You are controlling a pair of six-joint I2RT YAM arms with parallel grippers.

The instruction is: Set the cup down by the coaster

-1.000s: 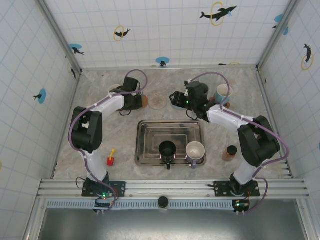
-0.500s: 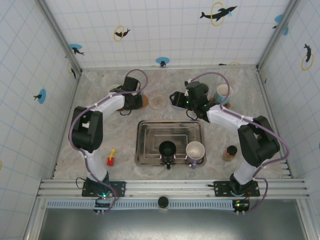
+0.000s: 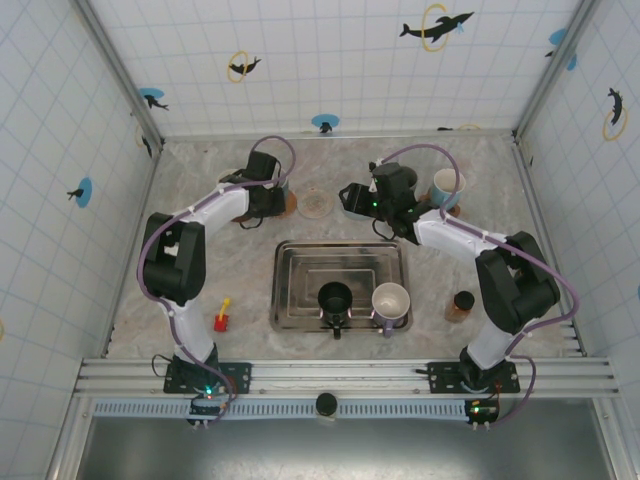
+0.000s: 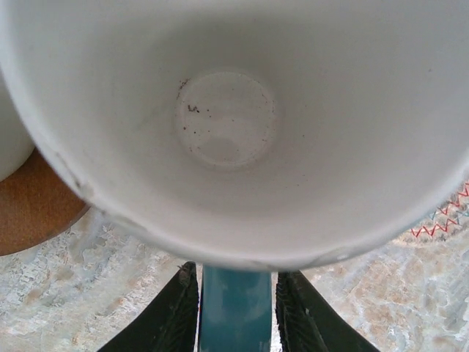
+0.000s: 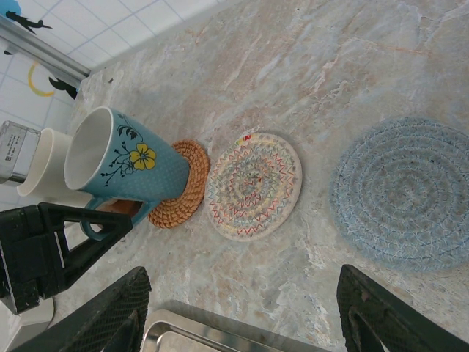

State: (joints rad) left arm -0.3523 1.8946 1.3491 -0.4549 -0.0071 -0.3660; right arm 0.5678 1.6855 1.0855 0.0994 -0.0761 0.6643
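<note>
A teal cup [image 5: 128, 170] with a yellow flower and a white inside [image 4: 227, 125] is upright at the woven orange coaster [image 5: 183, 185]; whether its base touches the coaster is unclear. My left gripper [image 4: 236, 312] is opening around the cup's teal handle [image 4: 236, 304], and it appears as a black shape [image 5: 62, 246] in the right wrist view. From above, the left gripper [image 3: 268, 198] sits just left of the orange coaster [image 3: 291, 204]. My right gripper [image 5: 245, 323] hangs open over the blue-grey coaster.
A multicoloured coaster [image 5: 253, 185] and a blue-grey coaster [image 5: 407, 194] lie right of the orange one. A white cup [image 5: 45, 167] stands behind the teal cup. The steel tray [image 3: 290, 262] holds a black cup [image 3: 335, 297] and a pale mug [image 3: 390, 300]. A brown bottle [image 3: 461, 305] and a red toy [image 3: 222, 319] flank it.
The left wrist has shifted very slightly toward the back wall with the cup. The right arm has stayed still.
</note>
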